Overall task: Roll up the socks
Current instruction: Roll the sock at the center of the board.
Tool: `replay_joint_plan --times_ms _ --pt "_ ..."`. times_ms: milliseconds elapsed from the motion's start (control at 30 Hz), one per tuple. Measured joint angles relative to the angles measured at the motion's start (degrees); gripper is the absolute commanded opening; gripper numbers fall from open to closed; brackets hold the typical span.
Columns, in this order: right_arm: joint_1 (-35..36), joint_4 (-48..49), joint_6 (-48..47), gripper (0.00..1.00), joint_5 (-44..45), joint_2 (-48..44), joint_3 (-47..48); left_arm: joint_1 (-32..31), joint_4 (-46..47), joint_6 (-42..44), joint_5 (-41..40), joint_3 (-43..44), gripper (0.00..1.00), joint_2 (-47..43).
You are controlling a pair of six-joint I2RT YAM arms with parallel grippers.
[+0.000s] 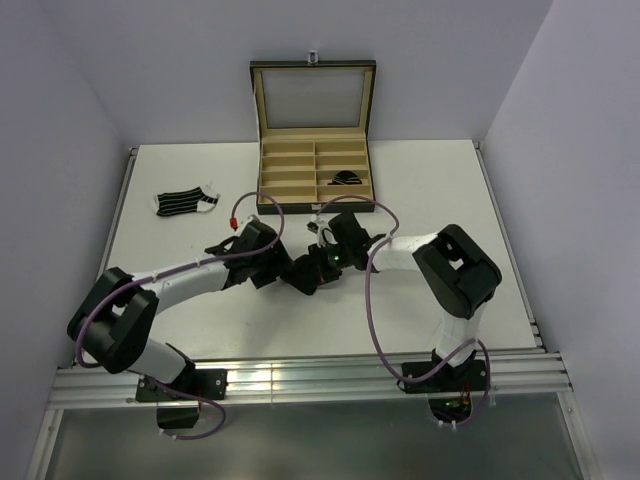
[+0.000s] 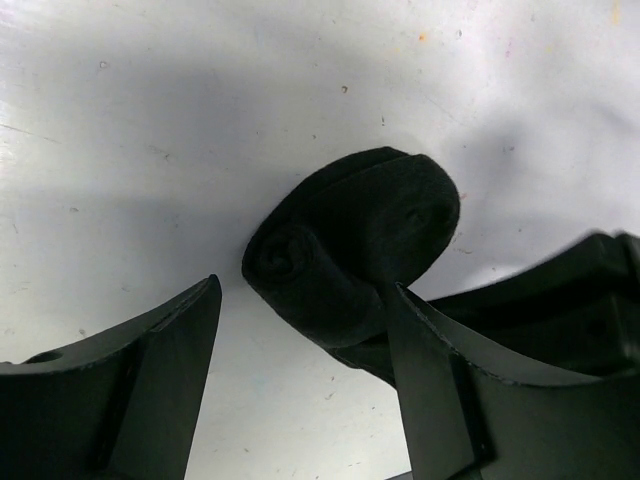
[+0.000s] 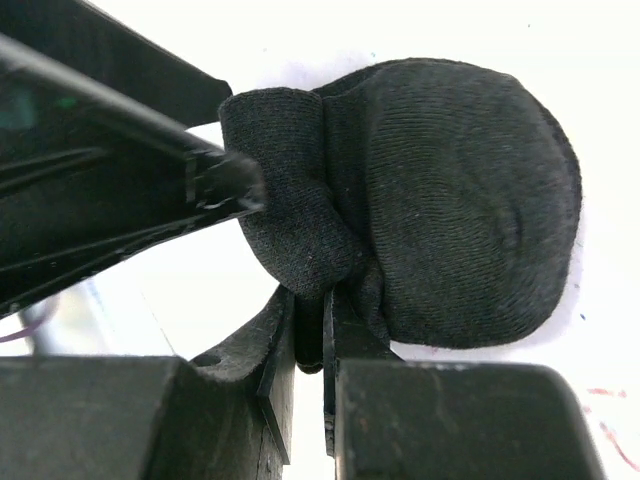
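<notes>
Black sock (image 3: 450,200) sits mid-table (image 1: 450,180), just near of the box (image 1: 261,175), caught btwn the two grippers. It's soft fine-rib knit, matte. One end is wound into a tight fat cylinder and the rest bulges out as a rounded, domed pad lying on the white top. R gripper (image 3: 310,320) has its fingers nearly together, pinching a fold of fabric where roll meets pad. L gripper (image 2: 305,298) has its fingers spread wide, one each side of the roll. Its right finger (image 2: 450,400) is right up against the roll, but I can't tell if it actually touches. Both arms reach in low from the near edge, forearms close to level, elbows out to the sides, wrists meeting nose to nose over the sock. Table surface is smooth, glossy and lightly scuffed. Striped sock (image 1: 185,202), black w/ thin white lines, lies flat at far left, well apart. A small dark bundle (image 1: 345,179) rests in a right-hand compartment of the tan-lined box, lid standing open.
</notes>
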Motion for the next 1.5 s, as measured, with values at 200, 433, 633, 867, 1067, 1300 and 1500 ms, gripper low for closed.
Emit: replay_joint_plan --times_ms 200,433,633,867,1067,1300,1500 --pt "-2.51 1.27 3.37 0.00 -7.98 3.15 0.72 -0.02 3.63 -1.86 -0.02 -5.51 0.68 -3.63" --pt "-2.64 1.27 5.46 0.00 -10.78 4.20 0.76 -0.46 7.39 -4.92 -0.42 -10.27 0.66 -6.25" --pt "-2.67 1.05 6.16 0.00 -10.84 4.35 0.94 -1.53 10.23 -6.36 -1.42 -10.47 0.62 -5.33" --pt "-2.69 1.25 7.82 0.00 -11.02 4.68 0.96 -2.64 10.19 -8.50 -2.71 -10.05 0.49 -3.21" --pt "-2.99 1.92 10.10 0.00 -11.69 5.31 0.96 -3.58 8.57 -9.99 -4.42 -8.31 0.54 -1.40" --pt "-3.50 3.58 13.86 0.00 -12.33 5.73 0.37 -4.55 7.06 -10.43 -5.86 -5.75 0.44 1.09" --pt "-3.56 5.11 15.91 0.00 -12.22 5.88 -0.28 -4.63 5.01 -10.21 -6.29 -2.49 0.10 3.80"
